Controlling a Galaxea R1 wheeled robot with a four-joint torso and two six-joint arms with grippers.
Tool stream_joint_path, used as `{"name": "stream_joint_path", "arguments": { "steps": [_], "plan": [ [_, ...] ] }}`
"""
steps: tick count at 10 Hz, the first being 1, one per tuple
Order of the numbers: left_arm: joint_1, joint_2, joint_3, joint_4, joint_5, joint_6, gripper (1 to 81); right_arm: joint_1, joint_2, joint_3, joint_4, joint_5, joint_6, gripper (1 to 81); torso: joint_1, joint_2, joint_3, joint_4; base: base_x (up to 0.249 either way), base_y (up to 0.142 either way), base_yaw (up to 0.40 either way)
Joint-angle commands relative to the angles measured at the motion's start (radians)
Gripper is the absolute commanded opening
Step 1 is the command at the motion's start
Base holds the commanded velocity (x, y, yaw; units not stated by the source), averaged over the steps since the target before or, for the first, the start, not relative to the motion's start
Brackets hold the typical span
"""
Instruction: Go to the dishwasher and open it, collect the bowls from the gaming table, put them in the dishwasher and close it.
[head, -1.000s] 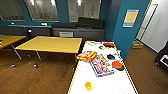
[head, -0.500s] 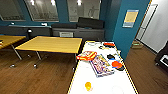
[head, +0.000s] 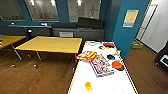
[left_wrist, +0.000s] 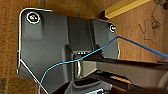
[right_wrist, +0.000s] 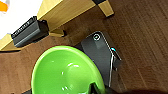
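The gaming table (head: 107, 83) stretches away right in front of me, white-topped with yellow edges. On it lie a red round dish (head: 109, 44) at the far end and an orange-red one (head: 117, 64) at the right edge; I cannot tell whether they are bowls. In the right wrist view a bright green bowl (right_wrist: 63, 72) hangs over the wooden floor beside the table's yellow side (right_wrist: 62, 12). My right gripper (right_wrist: 93, 88) is shut on its rim. The dishwasher is out of view.
On the gaming table also lie a red box (head: 86, 55), a colourful flat board (head: 101, 65), black discs (head: 110, 57) and a small orange thing (head: 88, 85). Yellow-topped tables (head: 51, 44) stand to the left, a dark counter (head: 77, 32) behind. A doorway (head: 147, 22) opens at the right.
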Motion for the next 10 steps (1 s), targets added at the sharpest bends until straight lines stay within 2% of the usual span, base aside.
{"name": "stream_joint_path", "arguments": {
  "steps": [1,3,4,5,6,7,10],
  "plan": [
    [-0.063,-0.143,0.167,-0.015,0.056,-0.005,81.1,-0.087,0.063,-0.066,0.061,0.027,-0.072,1.0,0.000,0.000,0.000,0.000,0.000,0.000,0.000],
    [-0.083,-0.191,0.228,-0.015,0.058,-0.015,81.1,-0.156,0.130,-0.135,0.077,0.101,-0.090,1.0,0.000,0.000,0.000,0.000,0.000,0.000,0.000],
    [-0.086,-0.204,0.247,-0.016,0.058,-0.016,81.1,-0.164,0.149,-0.147,0.069,0.111,-0.100,1.0,0.000,0.000,0.000,0.000,0.000,0.000,0.000],
    [-0.088,-0.216,0.262,-0.015,0.056,-0.016,81.1,-0.164,0.169,-0.172,0.016,0.106,-0.089,1.0,0.000,0.000,0.000,0.000,0.000,0.000,0.000],
    [-0.094,-0.233,0.274,-0.016,0.056,-0.018,81.1,-0.165,0.206,-0.221,-0.086,0.116,-0.087,1.0,0.000,0.000,0.000,0.000,0.000,0.000,0.000],
    [-0.102,-0.256,0.288,-0.018,0.055,-0.033,81.1,-0.165,0.251,-0.292,-0.109,0.123,-0.083,1.0,0.000,0.000,0.000,0.000,0.000,0.000,0.000],
    [-0.154,-0.343,0.391,-0.018,0.056,-0.061,81.1,-0.172,0.368,-0.446,-0.078,0.122,-0.077,1.0,-0.001,0.000,0.000,0.000,0.000,0.000,0.000]
  ]
}}
